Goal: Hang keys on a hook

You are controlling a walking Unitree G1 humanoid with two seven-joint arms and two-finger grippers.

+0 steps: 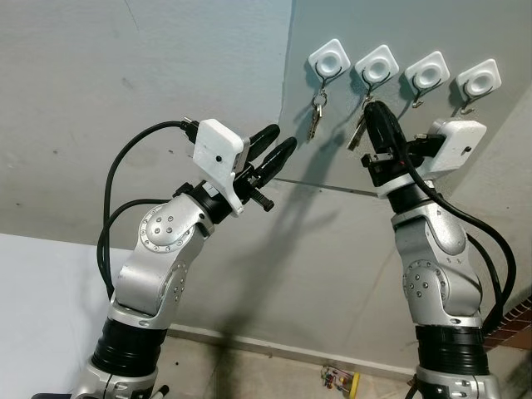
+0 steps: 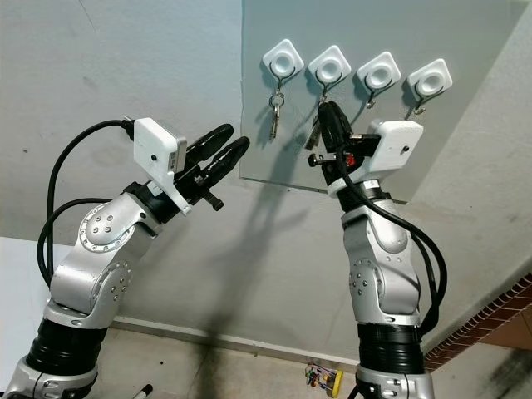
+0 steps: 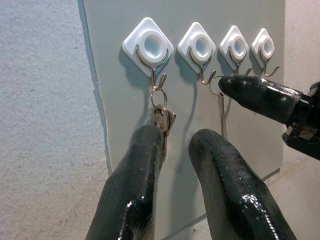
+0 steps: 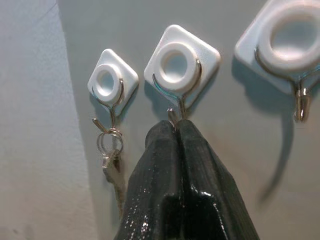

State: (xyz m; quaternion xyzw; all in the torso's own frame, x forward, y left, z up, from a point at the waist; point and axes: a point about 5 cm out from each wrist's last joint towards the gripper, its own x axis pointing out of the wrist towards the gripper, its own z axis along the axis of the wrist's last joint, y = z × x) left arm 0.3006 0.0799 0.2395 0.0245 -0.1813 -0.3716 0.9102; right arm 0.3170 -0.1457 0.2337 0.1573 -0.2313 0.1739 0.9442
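Four white diamond hooks sit in a row on a grey panel (image 1: 465, 158) on the wall. A set of keys (image 1: 314, 116) hangs from the first hook (image 1: 331, 58). My right gripper (image 1: 374, 106) is shut, its tip pressed up under the metal curve of the second hook (image 4: 180, 62). A second key (image 3: 221, 117) dangles from its tip on a ring beside that hook; I cannot tell whether the ring rests on the hook. My left gripper (image 1: 283, 140) is open and empty, held left of and below the first hook, apart from the hanging keys (image 3: 162, 117).
The third hook (image 1: 427, 71) and fourth hook (image 1: 479, 80) are bare. A small colourful object (image 1: 341, 378) lies on the floor by the wall, and a brick edge (image 1: 515, 320) shows at the lower right. A white surface (image 1: 33, 283) is at the left.
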